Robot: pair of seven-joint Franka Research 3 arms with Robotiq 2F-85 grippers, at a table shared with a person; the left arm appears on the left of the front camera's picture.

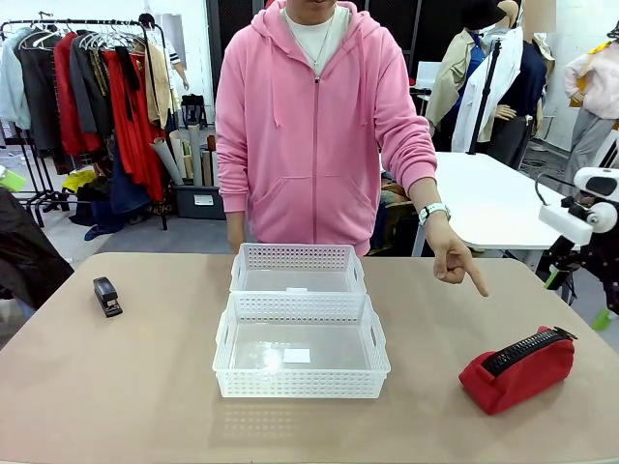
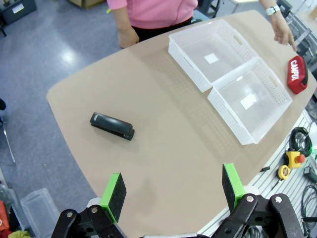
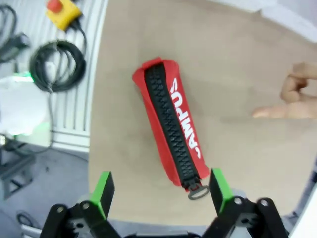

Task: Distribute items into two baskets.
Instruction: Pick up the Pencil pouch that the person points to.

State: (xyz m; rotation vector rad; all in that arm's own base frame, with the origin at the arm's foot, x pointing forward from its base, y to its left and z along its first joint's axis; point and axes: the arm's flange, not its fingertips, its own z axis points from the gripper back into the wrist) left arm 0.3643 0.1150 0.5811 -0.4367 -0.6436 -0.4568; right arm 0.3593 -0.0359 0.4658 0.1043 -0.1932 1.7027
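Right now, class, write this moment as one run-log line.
left hand open, stapler ahead | right hand open over red pouch | near basket, far basket empty | person's finger points toward pouch

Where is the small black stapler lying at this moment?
In the front view the stapler lies on the left side of the table, well apart from the two baskets in the middle.

Bright even indoor light, soft shadow before the near basket (image 1: 300,385), right wrist view blurred, wide-angle curving at edges.
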